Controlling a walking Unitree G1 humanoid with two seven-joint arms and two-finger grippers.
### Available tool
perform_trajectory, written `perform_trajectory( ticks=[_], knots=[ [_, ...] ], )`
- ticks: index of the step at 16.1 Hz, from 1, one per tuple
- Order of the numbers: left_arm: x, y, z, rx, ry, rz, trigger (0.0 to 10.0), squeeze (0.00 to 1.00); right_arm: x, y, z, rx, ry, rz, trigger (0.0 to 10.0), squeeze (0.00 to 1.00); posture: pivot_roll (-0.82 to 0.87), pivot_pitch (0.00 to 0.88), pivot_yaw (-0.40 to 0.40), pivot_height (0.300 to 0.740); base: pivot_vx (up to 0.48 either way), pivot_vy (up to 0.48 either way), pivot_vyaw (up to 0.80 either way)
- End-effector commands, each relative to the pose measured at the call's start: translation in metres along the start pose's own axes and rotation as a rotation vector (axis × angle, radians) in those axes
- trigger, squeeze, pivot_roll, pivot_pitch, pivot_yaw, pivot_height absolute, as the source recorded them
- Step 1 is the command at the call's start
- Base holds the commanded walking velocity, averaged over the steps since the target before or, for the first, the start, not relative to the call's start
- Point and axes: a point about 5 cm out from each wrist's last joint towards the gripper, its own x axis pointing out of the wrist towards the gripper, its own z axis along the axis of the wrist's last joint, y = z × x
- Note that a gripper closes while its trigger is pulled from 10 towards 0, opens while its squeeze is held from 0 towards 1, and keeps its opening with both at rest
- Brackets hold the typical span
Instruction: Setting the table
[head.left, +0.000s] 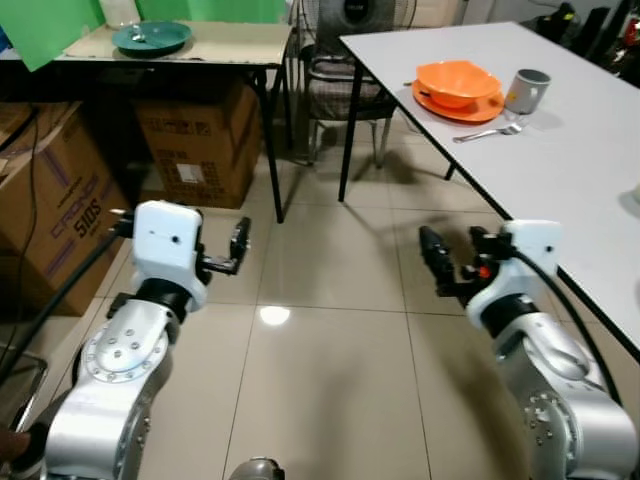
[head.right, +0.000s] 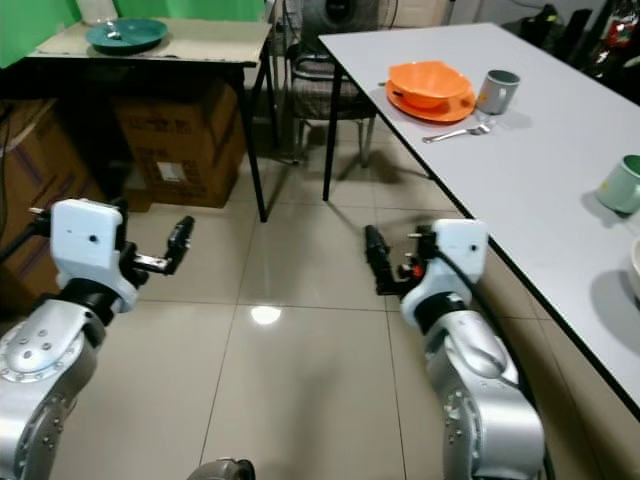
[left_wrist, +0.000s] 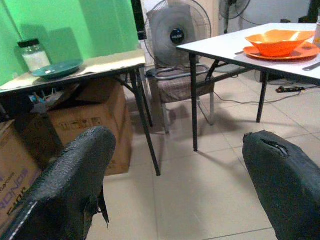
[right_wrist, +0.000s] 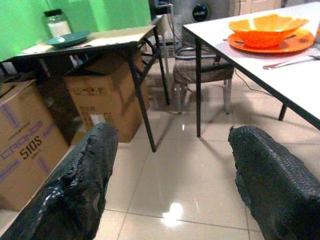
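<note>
Both arms: silver metal shells with round joint housings, small screws ringed on the left one. White boxy wrist blocks. Black cables trail along each forearm. Fingers (left_wrist: 75, 190) black, rough-textured — red spot at right wrist.

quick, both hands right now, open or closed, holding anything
Left hand: open, holding nothing, raised over the floor.
Right hand: open, holding nothing, beside the white table.
</note>
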Motion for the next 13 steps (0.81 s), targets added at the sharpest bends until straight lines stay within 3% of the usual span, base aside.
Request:
perform_trajectory(
  ticks=[1,9,12,13],
  knots=[
    [-0.002,0.001,-0.001,0.005,0.002,0.003,10.0,0.39,0.001,-0.003,0.002,-0.015,-0.015,-0.018,10.0,0.00,-0.02,0.061,-0.014,0.740,0.277,0.000,0.00],
    [-0.007,0.000,-0.007,-0.021,0.004,0.004,10.0,0.38,0.002,-0.006,0.001,-0.070,-0.036,-0.034,10.0,0.00,-0.02,0.064,-0.017,0.740,0.343,0.000,0.00],
    [-0.011,-0.001,-0.013,-0.014,0.026,-0.002,10.0,0.38,0.002,-0.009,-0.002,-0.147,-0.028,-0.006,10.0,0.00,-0.02,0.068,-0.018,0.740,0.366,0.000,0.00],
    [-0.010,-0.001,-0.013,-0.013,0.025,0.000,10.0,0.38,0.003,-0.009,-0.002,-0.136,-0.027,-0.006,10.0,0.00,-0.02,0.069,-0.021,0.740,0.371,0.000,0.80]
  ],
)
